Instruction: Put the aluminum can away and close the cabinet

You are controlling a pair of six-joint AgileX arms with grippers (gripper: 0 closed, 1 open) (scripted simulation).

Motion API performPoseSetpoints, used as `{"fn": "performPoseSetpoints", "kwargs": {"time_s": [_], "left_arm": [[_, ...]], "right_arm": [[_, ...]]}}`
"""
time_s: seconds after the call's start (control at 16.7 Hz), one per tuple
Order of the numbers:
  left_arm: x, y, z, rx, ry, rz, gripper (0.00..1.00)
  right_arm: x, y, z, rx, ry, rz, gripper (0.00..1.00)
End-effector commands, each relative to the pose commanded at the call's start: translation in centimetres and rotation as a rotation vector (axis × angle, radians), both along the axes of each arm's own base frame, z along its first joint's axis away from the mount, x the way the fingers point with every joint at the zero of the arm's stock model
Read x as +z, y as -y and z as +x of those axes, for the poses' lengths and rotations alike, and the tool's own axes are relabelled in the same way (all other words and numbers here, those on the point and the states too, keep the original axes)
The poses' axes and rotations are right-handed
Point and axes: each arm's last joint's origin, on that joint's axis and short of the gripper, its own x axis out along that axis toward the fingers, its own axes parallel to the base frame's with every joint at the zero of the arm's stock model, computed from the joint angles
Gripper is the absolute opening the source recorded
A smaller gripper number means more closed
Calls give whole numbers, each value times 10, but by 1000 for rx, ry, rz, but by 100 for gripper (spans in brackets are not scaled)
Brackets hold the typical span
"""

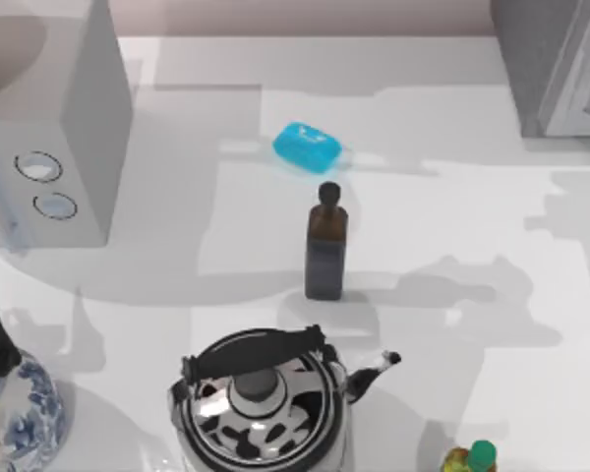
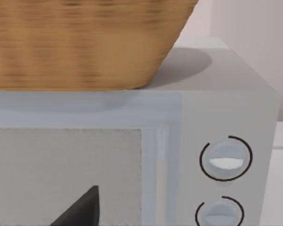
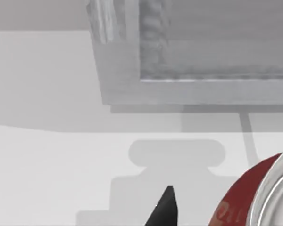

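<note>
The aluminum can (image 3: 245,207) shows as a red side with a silver rim, very close in the right wrist view. A dark part of my right gripper (image 3: 167,209) pokes in just beside it, with a gap between them; whether it holds the can is not clear. Beyond them stands the cabinet (image 3: 120,70), light grey and speckled, resting on the white table. From above, the cabinet (image 1: 531,69) stands at the far right corner with its pale framed door (image 1: 588,84) along its right side. My left gripper (image 2: 82,209) hovers in front of the microwave's window.
A light grey microwave (image 1: 69,147) with two dials stands far left, a wicker basket (image 2: 85,42) on top. A blue soap block (image 1: 307,147) and a brown bottle (image 1: 325,246) sit mid-table. A black-and-white kettle (image 1: 261,403), a blue-patterned vase (image 1: 20,413) and a small green-capped bottle (image 1: 472,457) line the front.
</note>
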Motion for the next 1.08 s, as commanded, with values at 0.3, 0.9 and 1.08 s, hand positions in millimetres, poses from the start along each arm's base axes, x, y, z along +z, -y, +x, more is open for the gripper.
{"fn": "performPoseSetpoints", "kwargs": {"time_s": [0.3, 0.9, 1.08], "left_arm": [[0, 0, 0, 0, 0, 0, 100], [0, 0, 0, 0, 0, 0, 100], [0, 0, 0, 0, 0, 0, 100]], "right_arm": [[0, 0, -6, -2, 10, 1, 0], [-6, -1, -109, 5, 277, -5, 0], [-21, -1, -141, 7, 417, -6, 0]]}}
